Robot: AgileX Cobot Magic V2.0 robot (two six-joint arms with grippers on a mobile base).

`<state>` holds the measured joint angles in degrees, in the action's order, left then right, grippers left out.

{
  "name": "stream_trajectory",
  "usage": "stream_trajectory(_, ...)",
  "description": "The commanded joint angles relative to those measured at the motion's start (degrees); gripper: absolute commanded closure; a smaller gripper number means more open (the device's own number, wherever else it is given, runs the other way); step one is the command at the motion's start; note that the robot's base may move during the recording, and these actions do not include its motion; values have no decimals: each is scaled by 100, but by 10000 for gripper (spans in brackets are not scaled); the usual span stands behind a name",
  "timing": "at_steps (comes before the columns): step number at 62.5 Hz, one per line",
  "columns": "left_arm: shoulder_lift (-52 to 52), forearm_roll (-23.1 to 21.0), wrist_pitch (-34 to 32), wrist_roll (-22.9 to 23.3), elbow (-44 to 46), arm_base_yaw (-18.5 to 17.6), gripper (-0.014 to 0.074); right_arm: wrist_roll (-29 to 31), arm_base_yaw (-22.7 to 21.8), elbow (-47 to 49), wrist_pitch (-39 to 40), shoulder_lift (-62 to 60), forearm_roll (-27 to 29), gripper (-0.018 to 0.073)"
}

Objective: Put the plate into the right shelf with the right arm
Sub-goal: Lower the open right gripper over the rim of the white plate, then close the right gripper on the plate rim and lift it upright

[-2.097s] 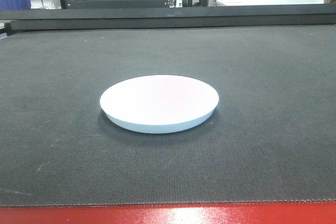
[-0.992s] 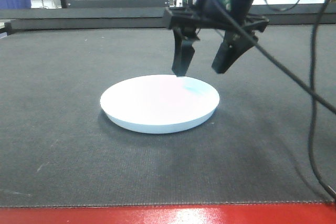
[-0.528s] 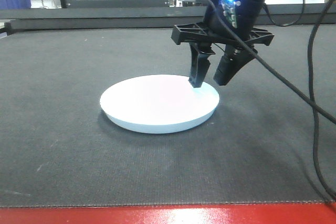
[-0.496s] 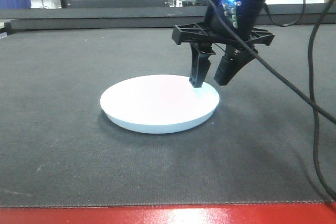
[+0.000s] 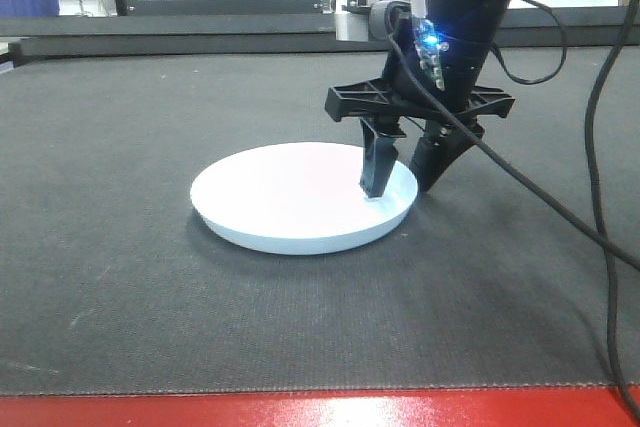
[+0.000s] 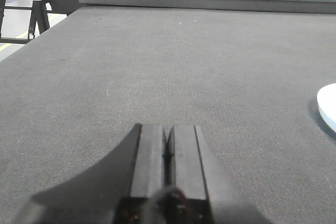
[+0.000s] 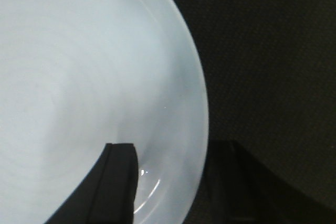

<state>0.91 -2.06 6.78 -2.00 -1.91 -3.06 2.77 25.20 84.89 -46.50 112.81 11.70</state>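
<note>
Right gripper (image 5: pixel 400 187) stands open astride the rim (image 7: pixel 202 114) of the plate (image 5: pixel 280 197), which lies flat on the dark mat (image 5: pixel 150 287). It should close firmly on the rim before lifting, slowly, so the plate does not slip.

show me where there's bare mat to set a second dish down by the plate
Bare mat lies left of the plate in the front view, back to the dark rail, and in front of it, down to the red edge. Crowded: the plate's right rim, straddled by the right arm's jaws, with a cable trailing right.
</note>
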Motion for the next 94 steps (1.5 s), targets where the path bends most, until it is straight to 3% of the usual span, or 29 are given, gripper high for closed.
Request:
stream_trajectory(1, 38, -33, -492, 19, -46, 8, 643, 5, -37, 192, 166, -301, 41, 167)
stream_trajectory(8, 38, -33, -492, 19, -46, 8, 643, 5, -37, 192, 174, -282, -50, 239)
stream_trajectory(23, 38, -33, -492, 19, -46, 8, 643, 5, -37, 192, 145, -282, -578, 507)
stream_trajectory(46, 38, -33, -492, 19, -46, 8, 643, 5, -49, 199, -54, -707, -787, 498)
stream_trajectory(53, 38, -33, -492, 19, -46, 8, 643, -277, -92, 199, -226, -1137, -787, 496)
stream_trajectory(58, 38, -33, -492, 19, -46, 8, 643, -757, -96, 131, -385, -1591, -849, 496)
stream_trajectory(76, 38, -33, -492, 19, -46, 8, 643, -774, -83, -680, -265, -3600, -1170, 496)
stream_trajectory(94, 38, -33, -492, 19, -46, 8, 643, -887, -83, -2346, 825, -6183, -1170, 494)
